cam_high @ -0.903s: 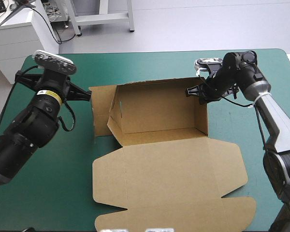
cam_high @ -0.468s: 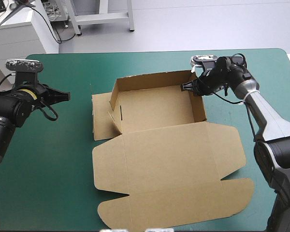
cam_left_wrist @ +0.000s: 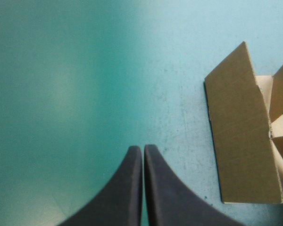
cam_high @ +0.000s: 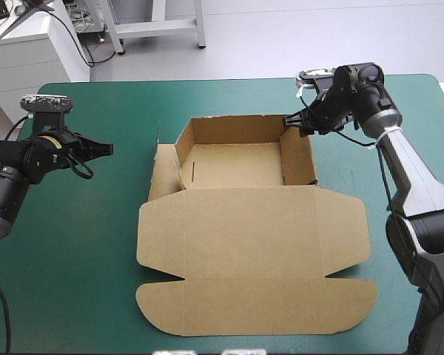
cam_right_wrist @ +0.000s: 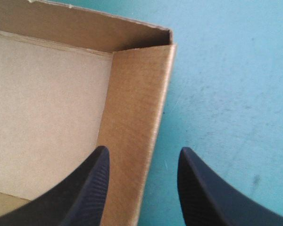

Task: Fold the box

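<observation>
- High view: the brown box [cam_high: 251,244] lies mid-table on the teal-green cover [cam_high: 74,281]. It is an open tray with its lid flat, and the lid spreads toward the table's near edge.
- The tray's far wall and both side walls stand raised. An outer flap [cam_high: 157,174] on its left side leans half up off the cover.
- The right claw [cam_high: 288,123] comes in from the right and sits at the tray's far right corner.
- In the right wrist view, the right claw [cam_right_wrist: 144,150] has its black fingers spread wide, with the tray's right wall [cam_right_wrist: 134,103] running between them.
- One finger hangs inside over the tray floor, the other outside over bare cover. Whether either pad touches the board cannot be told.
- Just ahead of this claw, the right wall meets the far wall at the corner.
- The left claw [cam_high: 105,148] hovers over the cover well apart from the box's left side, tips pointed toward it.
- In the left wrist view, the left claw [cam_left_wrist: 143,148] has its fingers pressed together into one pointed arch, with nothing between them.
- Bare cover lies under and straight ahead of this claw. The leaning flap [cam_left_wrist: 243,136] stands ahead and off to one side, clear of the fingertips.
</observation>
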### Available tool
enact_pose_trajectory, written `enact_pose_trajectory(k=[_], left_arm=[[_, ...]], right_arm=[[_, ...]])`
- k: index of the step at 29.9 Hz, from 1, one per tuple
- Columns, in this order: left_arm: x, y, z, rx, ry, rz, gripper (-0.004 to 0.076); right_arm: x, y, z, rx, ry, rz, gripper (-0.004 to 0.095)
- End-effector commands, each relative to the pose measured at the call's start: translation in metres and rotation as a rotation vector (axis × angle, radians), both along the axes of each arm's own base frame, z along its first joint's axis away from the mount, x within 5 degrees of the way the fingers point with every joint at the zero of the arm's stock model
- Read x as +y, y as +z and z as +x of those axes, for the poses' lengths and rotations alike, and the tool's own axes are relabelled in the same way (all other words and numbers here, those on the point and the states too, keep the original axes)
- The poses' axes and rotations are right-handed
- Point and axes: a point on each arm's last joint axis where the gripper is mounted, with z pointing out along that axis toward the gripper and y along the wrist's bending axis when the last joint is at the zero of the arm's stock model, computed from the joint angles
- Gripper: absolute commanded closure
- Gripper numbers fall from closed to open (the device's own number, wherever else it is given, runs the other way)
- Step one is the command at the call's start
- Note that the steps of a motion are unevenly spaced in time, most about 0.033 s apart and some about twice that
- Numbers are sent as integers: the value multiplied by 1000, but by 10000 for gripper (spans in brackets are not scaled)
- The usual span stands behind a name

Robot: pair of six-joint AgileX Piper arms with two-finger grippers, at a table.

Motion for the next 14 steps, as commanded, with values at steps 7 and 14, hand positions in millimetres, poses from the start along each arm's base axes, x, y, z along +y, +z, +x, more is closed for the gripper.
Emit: enact_pose_trajectory(k=[7, 14], left_arm=[[35, 0, 15, -36, 96, -164, 726], [43, -6, 17, -1, 49, -297, 726]], right_arm=[[-8, 56, -27, -110, -60, 20, 453], [-6, 11, -19, 17, -59, 3, 453]])
